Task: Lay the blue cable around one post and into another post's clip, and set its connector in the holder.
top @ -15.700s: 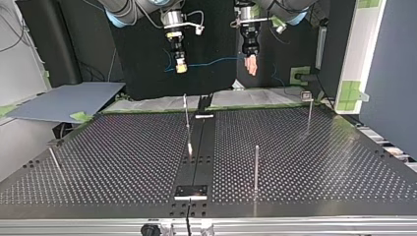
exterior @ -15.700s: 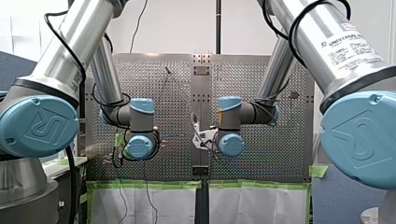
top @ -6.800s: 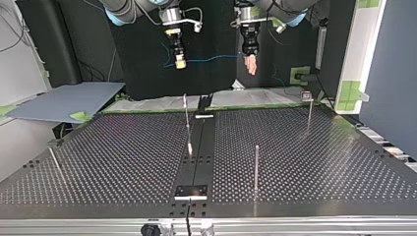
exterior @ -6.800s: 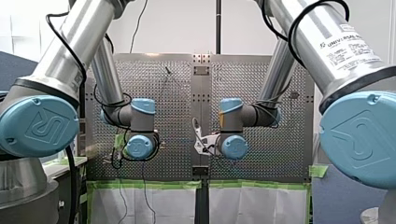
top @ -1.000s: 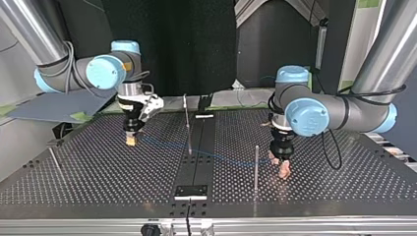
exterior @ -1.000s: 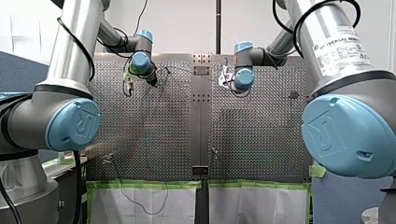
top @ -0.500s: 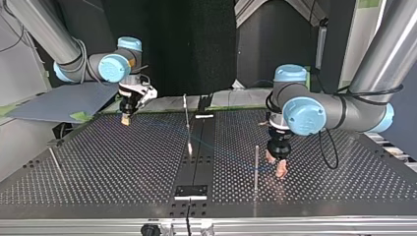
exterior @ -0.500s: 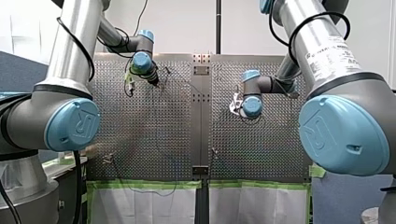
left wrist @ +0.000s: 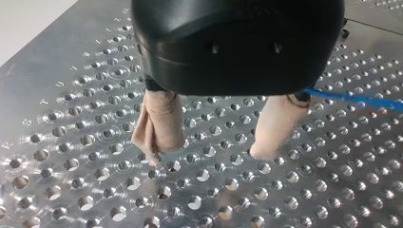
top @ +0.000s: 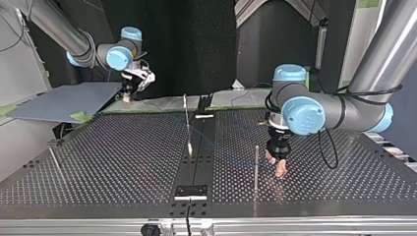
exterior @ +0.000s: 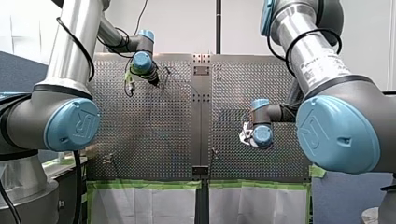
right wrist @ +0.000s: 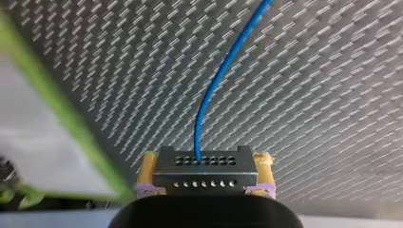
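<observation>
The table [top: 123, 147] is a big metal sheet full of little holes. It has green tape [exterior: 149, 184] along one edge, and the room behind it is dark in the top view. My left gripper [left wrist: 209, 154] hangs just over the holes. Its soft beige fingers [left wrist: 159, 123] are wide apart with nothing between them. A thin post [top: 256, 164] stands just beside them. The blue cable [left wrist: 356, 99] runs past one finger. My right gripper [right wrist: 206, 161] has yellow fingers [right wrist: 148, 166] that squeeze the dark connector [right wrist: 204, 172]. The cable comes out ahead of them.
</observation>
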Motion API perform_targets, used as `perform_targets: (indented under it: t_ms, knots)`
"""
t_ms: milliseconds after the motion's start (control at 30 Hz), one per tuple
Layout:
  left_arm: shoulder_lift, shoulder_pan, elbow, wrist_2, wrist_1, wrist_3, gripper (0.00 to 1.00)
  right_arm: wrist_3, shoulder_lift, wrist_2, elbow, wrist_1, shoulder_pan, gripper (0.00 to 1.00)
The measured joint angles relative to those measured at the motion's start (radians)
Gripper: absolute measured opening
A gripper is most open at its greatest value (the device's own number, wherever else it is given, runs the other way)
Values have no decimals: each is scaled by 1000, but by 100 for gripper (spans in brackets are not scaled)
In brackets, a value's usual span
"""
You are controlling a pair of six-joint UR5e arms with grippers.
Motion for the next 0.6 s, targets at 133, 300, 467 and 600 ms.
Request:
perform_targets:
  t_ms: [133, 300, 467, 600]
  knots:
    - [1, 0, 0, 0, 0, 0, 100, -3, 45, 0, 45, -45, -15, 0]
    - [0, -1, 0, -1, 0, 0, 100, -5, 93, -6, 93, -93, -23, 0]
    - [0, -1, 0, -1, 0, 1, 100, -5, 148, -27, 148, -148, -25, 0]
    - [0, -2, 0, -1, 0, 2, 100, 2, 186, -34, 186, -186, -29, 0]
